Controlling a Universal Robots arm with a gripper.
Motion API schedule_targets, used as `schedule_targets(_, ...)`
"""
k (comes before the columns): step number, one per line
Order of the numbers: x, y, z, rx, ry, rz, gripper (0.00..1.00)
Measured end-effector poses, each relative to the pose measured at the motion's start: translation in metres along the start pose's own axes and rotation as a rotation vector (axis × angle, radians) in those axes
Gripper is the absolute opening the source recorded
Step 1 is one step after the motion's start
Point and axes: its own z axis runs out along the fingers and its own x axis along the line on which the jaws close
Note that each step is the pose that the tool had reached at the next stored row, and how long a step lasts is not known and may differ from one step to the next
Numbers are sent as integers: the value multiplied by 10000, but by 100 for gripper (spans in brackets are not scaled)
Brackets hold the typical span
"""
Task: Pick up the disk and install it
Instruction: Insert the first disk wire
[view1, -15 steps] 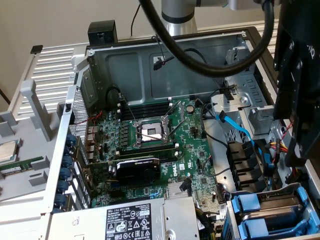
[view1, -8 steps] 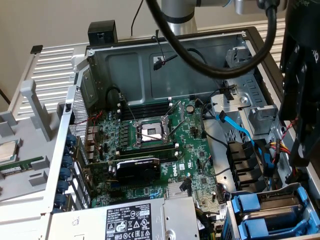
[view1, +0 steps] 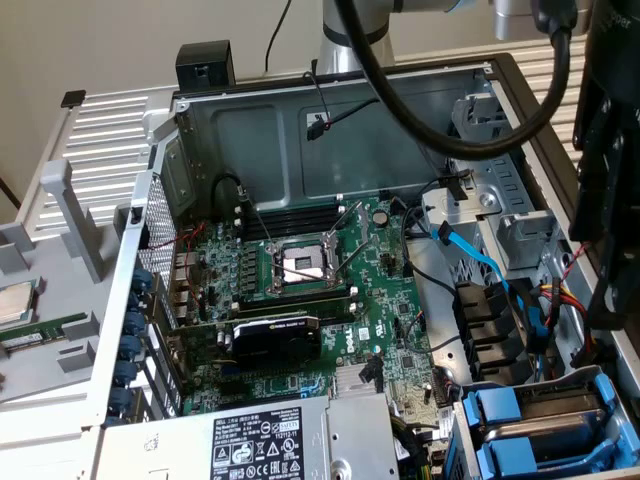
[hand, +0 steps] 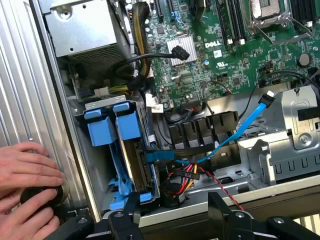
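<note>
The end effector (hand: 175, 197) is being held spread wide, gripping nothing, near the chassis edge (hand: 280, 192). The disk (hand: 125, 150) is being housed on edge in its bay (hand: 92, 165), its long axis running away from the end effector, nearest one finger (hand: 133, 207).

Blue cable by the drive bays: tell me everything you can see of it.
The blue cable is a flat, light-blue plastic ribbon, slack and gently curved. Its upper end carries a small connector that looks plugged into nothing, raised beside the silver metal cage. The lower end dips into a bundle of red, yellow and black wires inside the case; where it finishes is hidden.
</note>
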Motion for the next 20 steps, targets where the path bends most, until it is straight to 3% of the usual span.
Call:
schedule_targets(6,0,7,79,11,51,848,65)
schedule_targets(13,-31,55,194,21,76,1143,65)
schedule_targets(20,-61,147,253,104,58,1305,65)
